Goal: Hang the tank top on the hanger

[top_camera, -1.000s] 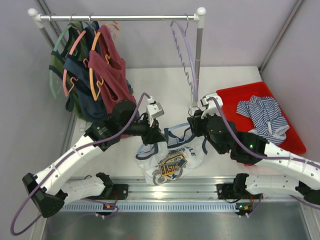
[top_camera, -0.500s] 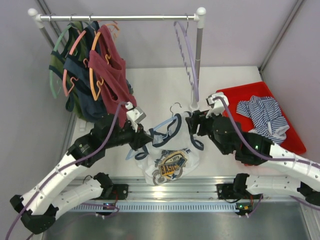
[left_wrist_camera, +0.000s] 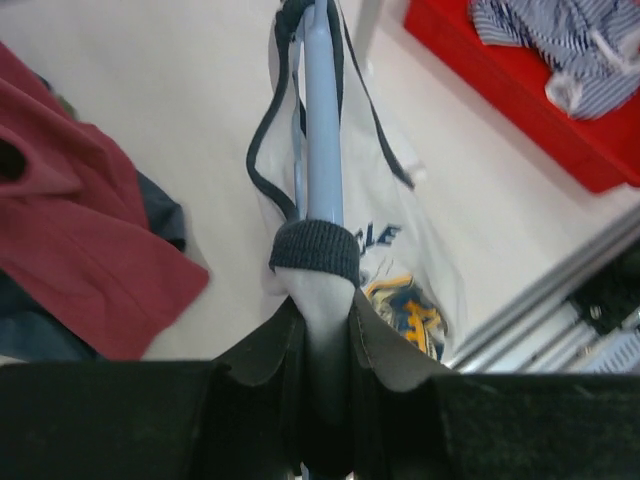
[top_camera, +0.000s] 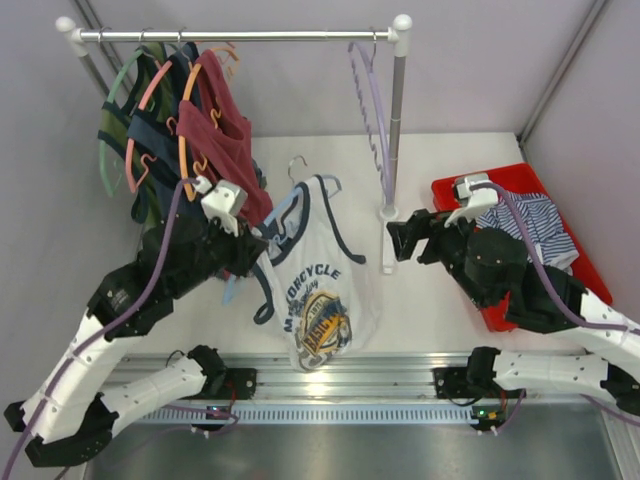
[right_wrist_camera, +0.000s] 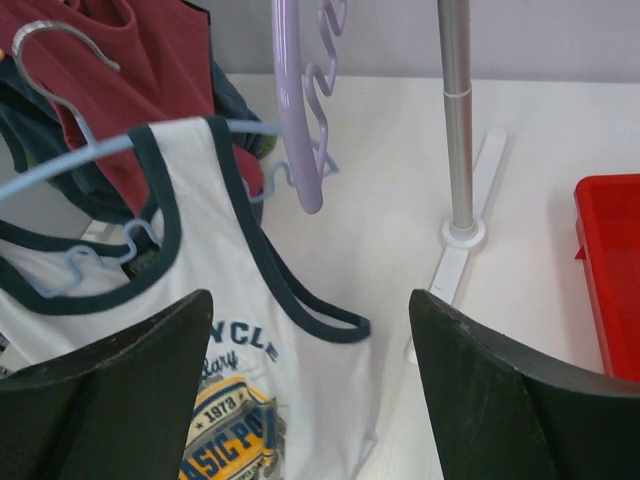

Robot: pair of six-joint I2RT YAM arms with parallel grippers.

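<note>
Closest to me, the tank top (top_camera: 315, 290) droops toward the table's (top_camera: 430, 310) front edge, graphic side up. It is strung on the light-blue hanger (left_wrist_camera: 322, 120), navy straps over its arms. The left gripper (left_wrist_camera: 318, 320) pinches narrow on one end of the hanger, shirt cloth bunched in the grip. To the right, well apart, the right gripper (right_wrist_camera: 310, 300) gapes wide, holding nothing. Beyond it a striped garment (top_camera: 535, 225) lies in the red tray (top_camera: 500, 185). At the back, the rail (top_camera: 240, 35) carries a maroon tank top (top_camera: 225, 140) and a lilac hanger (top_camera: 372, 110).
</note>
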